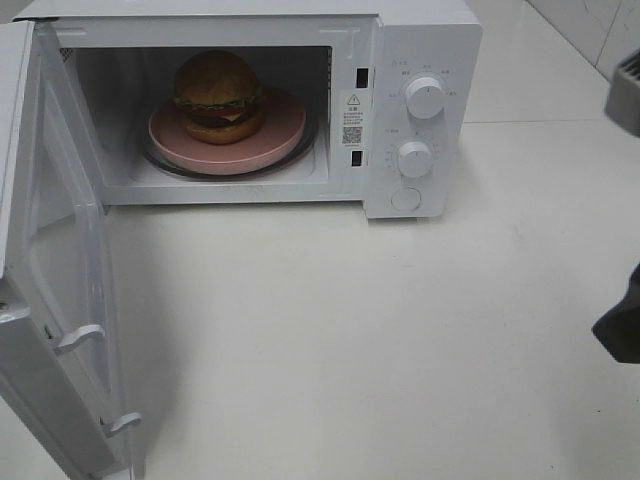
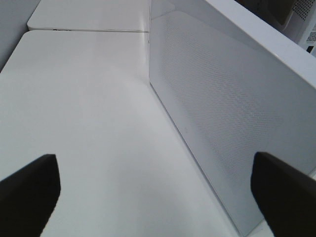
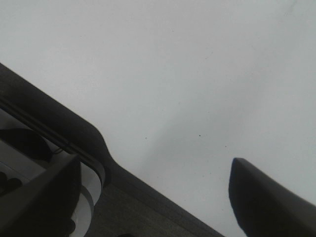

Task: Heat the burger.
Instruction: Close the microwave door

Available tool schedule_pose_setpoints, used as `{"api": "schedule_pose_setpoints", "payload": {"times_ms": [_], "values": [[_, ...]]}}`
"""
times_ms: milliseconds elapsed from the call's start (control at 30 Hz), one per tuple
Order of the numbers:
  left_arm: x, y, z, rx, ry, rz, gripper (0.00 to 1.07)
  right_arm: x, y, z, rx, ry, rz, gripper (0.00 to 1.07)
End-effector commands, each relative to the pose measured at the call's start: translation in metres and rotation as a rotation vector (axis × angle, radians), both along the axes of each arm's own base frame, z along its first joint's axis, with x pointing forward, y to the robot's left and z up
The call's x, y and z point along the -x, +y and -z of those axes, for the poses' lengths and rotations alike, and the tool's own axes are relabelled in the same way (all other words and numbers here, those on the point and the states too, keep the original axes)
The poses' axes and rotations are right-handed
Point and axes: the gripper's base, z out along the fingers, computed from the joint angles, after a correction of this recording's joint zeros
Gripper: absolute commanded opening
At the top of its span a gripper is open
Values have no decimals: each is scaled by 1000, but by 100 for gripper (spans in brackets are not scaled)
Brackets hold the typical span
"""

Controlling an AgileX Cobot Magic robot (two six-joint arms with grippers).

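The burger [image 1: 218, 88], with its golden-brown bun, sits on a pink plate [image 1: 285, 130] inside the white microwave [image 1: 420, 40]. The microwave door [image 1: 50, 300] stands swung wide open to the left. My left gripper [image 2: 155, 163] is open and empty, its dark fingertips [image 2: 29, 192] far apart. It hovers over the table beside the door's white dotted face [image 2: 222, 108]. My right gripper [image 3: 155, 165] is open over bare white table, with nothing between its fingers [image 3: 266, 197]. In the high view only a dark part of the right arm [image 1: 620, 325] shows at the right edge.
The microwave's two knobs [image 1: 425, 98] and a round button [image 1: 406, 198] are on its right panel. A glass turntable [image 1: 165, 160] lies under the plate. A dark band [image 3: 59, 128] crosses the right wrist view. A grey object [image 1: 627, 90] is at the far right.
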Motion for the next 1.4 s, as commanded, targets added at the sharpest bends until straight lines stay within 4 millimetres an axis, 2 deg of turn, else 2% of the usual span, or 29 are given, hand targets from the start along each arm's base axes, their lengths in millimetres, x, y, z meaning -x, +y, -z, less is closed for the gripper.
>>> {"api": "schedule_pose_setpoints", "payload": {"times_ms": [33, 167, 267, 367, 433, 567, 600, 667, 767, 833, 1067, 1267, 1400], "values": [[2, 0, 0, -2, -22, 7, 98, 16, -14, 0, -31, -20, 29, 76], [2, 0, 0, -2, -22, 7, 98, 25, -27, 6, -47, -23, 66, 76], [2, 0, 0, -2, -22, 7, 98, 35, -48, 19, -35, -21, 165, 76], [2, 0, 0, -2, -22, 7, 98, 40, -58, 24, -40, -34, 212, 76], [2, 0, 0, -2, -22, 7, 98, 49, -73, 26, -62, -83, 305, 76], [2, 0, 0, -2, -22, 7, 98, 61, -84, 29, -87, -134, 380, 76], [2, 0, 0, -2, -22, 7, 98, 70, -90, 34, -95, -169, 412, 76], [2, 0, 0, -2, -22, 7, 98, 73, -91, 35, -105, -183, 422, 76], [2, 0, 0, -3, -22, 6, 98, 87, -96, 31, -174, -309, 452, 76], [2, 0, 0, -3, -22, 6, 98, 90, -96, 30, -186, -340, 452, 76], [2, 0, 0, -3, -22, 6, 98, 116, -98, 25, -316, -546, 503, 76], [2, 0, 0, -3, -22, 6, 98, 131, -98, 33, -354, -693, 541, 76], [2, 0, 0, -1, -21, 8, 98, 131, -97, 33, -350, -692, 552, 76]]}}
